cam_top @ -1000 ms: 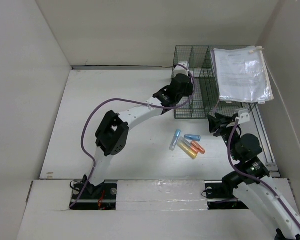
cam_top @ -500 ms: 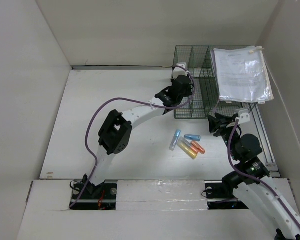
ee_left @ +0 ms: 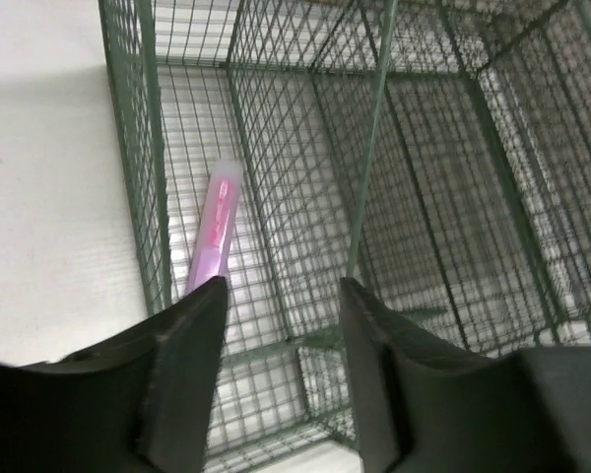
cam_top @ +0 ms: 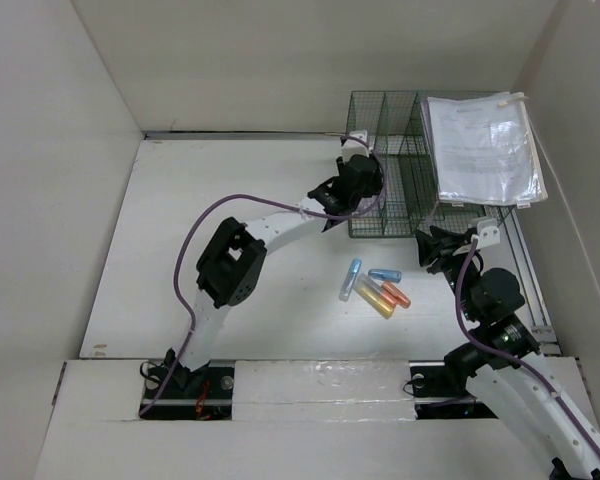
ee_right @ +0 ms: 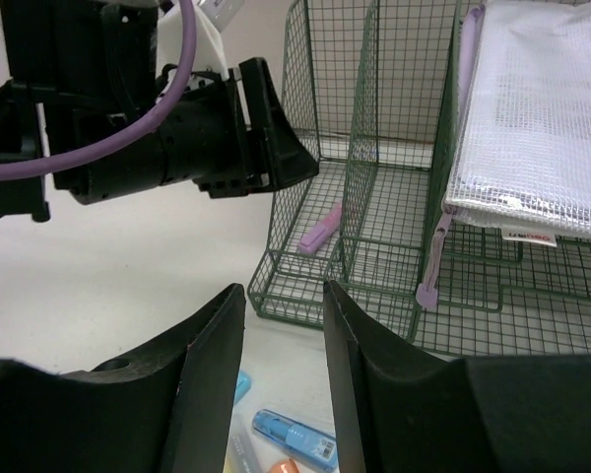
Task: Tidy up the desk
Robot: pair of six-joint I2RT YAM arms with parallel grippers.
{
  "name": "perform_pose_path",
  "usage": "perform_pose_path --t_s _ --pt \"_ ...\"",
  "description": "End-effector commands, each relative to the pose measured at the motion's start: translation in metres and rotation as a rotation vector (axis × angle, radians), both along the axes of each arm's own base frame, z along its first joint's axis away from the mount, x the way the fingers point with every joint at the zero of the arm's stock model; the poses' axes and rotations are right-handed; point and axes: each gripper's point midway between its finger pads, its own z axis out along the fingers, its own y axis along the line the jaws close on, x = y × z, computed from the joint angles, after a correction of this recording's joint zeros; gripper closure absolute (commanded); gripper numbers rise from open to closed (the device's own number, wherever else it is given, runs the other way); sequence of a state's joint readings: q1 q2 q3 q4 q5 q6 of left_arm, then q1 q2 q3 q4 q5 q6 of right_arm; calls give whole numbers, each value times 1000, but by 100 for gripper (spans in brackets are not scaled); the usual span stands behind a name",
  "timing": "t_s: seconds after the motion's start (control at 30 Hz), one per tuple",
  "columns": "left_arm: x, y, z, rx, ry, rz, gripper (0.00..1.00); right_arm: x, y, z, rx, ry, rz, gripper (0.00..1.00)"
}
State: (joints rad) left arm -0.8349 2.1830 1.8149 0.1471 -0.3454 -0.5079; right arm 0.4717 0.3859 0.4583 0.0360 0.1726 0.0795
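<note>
The desk [cam_top: 230, 180] is a white tabletop between white walls. A dark green wire rack [cam_top: 400, 160] stands at its far right. A pink highlighter [ee_left: 215, 236] lies in the rack's left compartment and also shows in the right wrist view [ee_right: 318, 230]. My left gripper [ee_left: 281, 286] is open and empty, just above that compartment's near corner [cam_top: 372, 185]. My right gripper [ee_right: 284, 291] is open and empty, high over the desk in front of the rack [cam_top: 427, 245]. Several highlighters lie loose on the desk: light blue [cam_top: 351, 280], blue [cam_top: 384, 275], orange [cam_top: 395, 293], yellow [cam_top: 375, 298].
A clear mesh zip pouch [cam_top: 483, 148] with papers leans in the rack's right compartment, and its purple zip pull [ee_right: 428, 286] hangs down. White walls close the desk at the left, back and right. The left arm's purple cable [cam_top: 195, 240] loops over the desk.
The left arm's elbow has shifted a little to the right and its wrist has edged slightly left at the rack. The right arm and the loose highlighters have not moved.
</note>
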Motion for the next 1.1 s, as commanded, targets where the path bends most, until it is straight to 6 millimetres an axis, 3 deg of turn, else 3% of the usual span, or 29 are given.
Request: perform_pose_path --t_s 0.0,0.03,0.1,0.13,0.17,0.2,0.23,0.27,0.33,0.37,0.43,0.47,0.6,0.93,1.07 --pt "-15 6 73 -100 -112 -55 57 0 0 15 30 -50 1 57" --pt "-32 0 93 -110 -144 -94 62 1 0 15 30 -50 1 57" --pt "-54 0 82 -81 -146 -144 64 1 0 14 29 -47 1 57" --pt "-70 0 93 -91 -158 -169 67 1 0 14 28 -46 1 57" --pt "-79 9 68 -53 -121 -175 67 1 0 14 28 -46 1 57" --pt "-93 9 59 -49 -101 -210 68 1 0 15 29 -48 1 57" --pt "-102 17 65 -62 -102 -224 68 1 0 14 29 -47 1 57" --pt "-115 28 31 -28 -45 -235 68 1 0 14 29 -47 1 57" --pt "-133 39 18 -15 -13 -276 64 2 1 15 31 -49 2 57" --pt "-145 50 -11 32 40 -294 61 2 2 13 26 -43 5 57" --pt "-168 50 -21 44 62 -407 54 3 3 14 26 -45 8 57" --pt "-179 58 -42 70 101 -427 53 4 3 13 24 -41 10 57" --pt "-211 63 -62 127 125 -473 49 6 2 10 18 -30 2 57" --pt "-234 69 -97 201 176 -531 53 8 3 7 15 -22 -1 57" --pt "-242 70 -119 318 205 -514 54 9 3 6 11 -19 2 57"
